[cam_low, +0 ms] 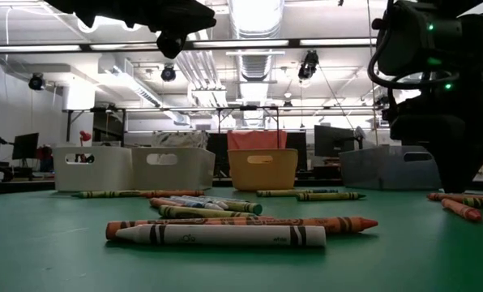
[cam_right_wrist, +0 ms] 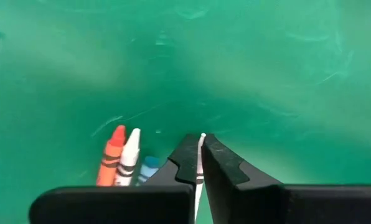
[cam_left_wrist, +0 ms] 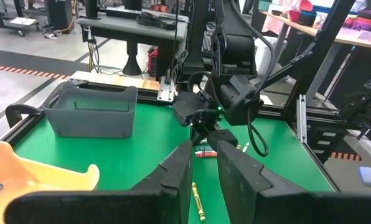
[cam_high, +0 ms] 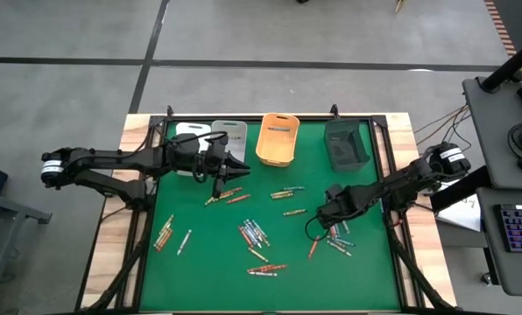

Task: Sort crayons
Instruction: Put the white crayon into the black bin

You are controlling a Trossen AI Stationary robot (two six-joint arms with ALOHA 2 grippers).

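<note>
Dozens of crayons (cam_high: 254,233) lay flat across the green table (cam_high: 200,262), long axes pointing every way. Low over them, the right gripper (cam_right_wrist: 200,152) pinched a white crayon (cam_right_wrist: 201,142), its tip poking forward between the closed fingers. Held above the table, the left gripper (cam_left_wrist: 203,163) was empty. A crayon lay in the orange bin (cam_left_wrist: 23,168); the grey bin's (cam_left_wrist: 93,113) contents were hidden.

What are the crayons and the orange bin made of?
The crayons look like wax sticks in matte paper wrappers: printed bands show on the wrap, and bare coloured tips poke out. The orange bin looks like smooth moulded plastic with a faint sheen and a cut-out handle slot, though that is only a guess.
</note>
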